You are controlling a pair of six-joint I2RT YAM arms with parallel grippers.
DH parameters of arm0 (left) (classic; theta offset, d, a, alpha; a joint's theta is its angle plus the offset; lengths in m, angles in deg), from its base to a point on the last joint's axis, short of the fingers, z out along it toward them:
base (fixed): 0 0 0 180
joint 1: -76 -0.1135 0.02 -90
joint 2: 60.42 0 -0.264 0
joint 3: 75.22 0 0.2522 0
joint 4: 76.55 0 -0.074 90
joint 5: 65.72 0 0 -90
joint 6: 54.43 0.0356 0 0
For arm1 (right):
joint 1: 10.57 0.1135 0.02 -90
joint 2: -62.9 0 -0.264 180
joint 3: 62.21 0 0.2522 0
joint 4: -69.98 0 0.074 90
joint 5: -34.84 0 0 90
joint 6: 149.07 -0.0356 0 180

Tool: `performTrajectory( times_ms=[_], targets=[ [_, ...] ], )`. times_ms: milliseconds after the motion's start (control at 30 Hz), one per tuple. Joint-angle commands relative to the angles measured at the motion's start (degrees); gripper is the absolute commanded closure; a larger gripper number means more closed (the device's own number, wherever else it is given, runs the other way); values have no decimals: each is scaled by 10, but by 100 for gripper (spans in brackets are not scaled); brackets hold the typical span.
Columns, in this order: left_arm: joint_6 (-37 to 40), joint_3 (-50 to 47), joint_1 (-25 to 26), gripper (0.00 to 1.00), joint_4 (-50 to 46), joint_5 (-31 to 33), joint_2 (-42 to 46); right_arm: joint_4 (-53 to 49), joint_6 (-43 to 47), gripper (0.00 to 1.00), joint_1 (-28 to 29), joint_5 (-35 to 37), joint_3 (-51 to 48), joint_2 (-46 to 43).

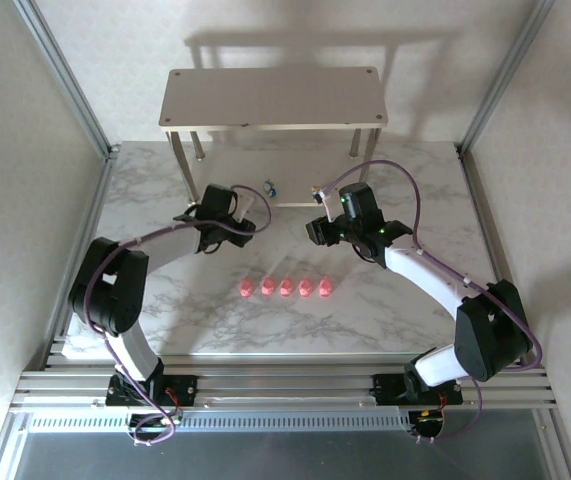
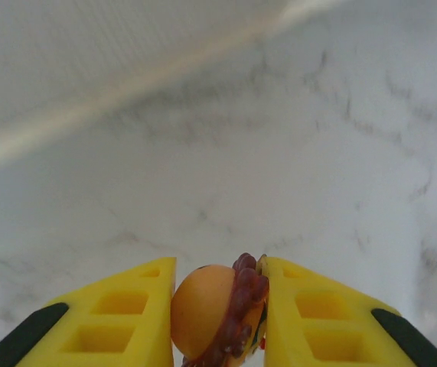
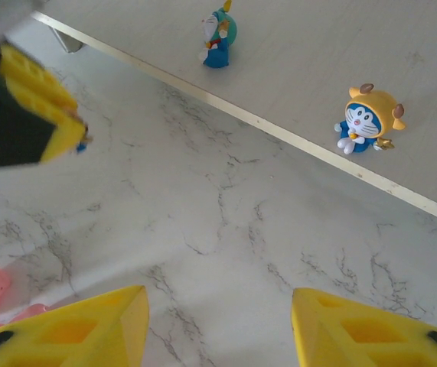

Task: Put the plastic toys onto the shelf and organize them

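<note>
While both arms reach in over the marble table [image 1: 215, 325], the scene stands thus.
Left gripper [image 2: 216, 267]: clenched on the dark-red-topped figurine [image 2: 207, 313], with a yellow finger [image 2: 119, 321] pressed against each side of it, above the marble.
Right gripper [image 3: 218, 313]: released, jaws partly open, hanging over bare marble just in front of the shelf's lower edge.
Shelf [image 1: 272, 97]: stands at the far side of the table, beyond both grippers.
Lower board [image 3: 317, 53]: carries two figurines, set well apart.
Teal-topped figurine [image 3: 220, 34]: upright, back from the board's front edge.
Orange-topped figurine [image 3: 370, 118]: upright, near the front edge (its face turned toward the right wrist camera).
Pink pigs [image 1: 286, 288]: five in a straight row on the marble, between the two arms and nearer the bases than either gripper.
</note>
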Motion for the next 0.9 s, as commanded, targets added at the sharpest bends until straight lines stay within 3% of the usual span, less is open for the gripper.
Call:
performTrajectory(
  times_ms=[0,500,867],
  targets=[
    [22,47,-27,97,-25,-21,11,-1,-3,48,-4,4,4,-18],
    [58,207,-66,97,-88,-45,-87,-25,-8,48,-3,14,28,-40],
    [82,251,-84,97,-120,-29,-129,-36,-9,48,-4,18,52,-34]
  ],
)
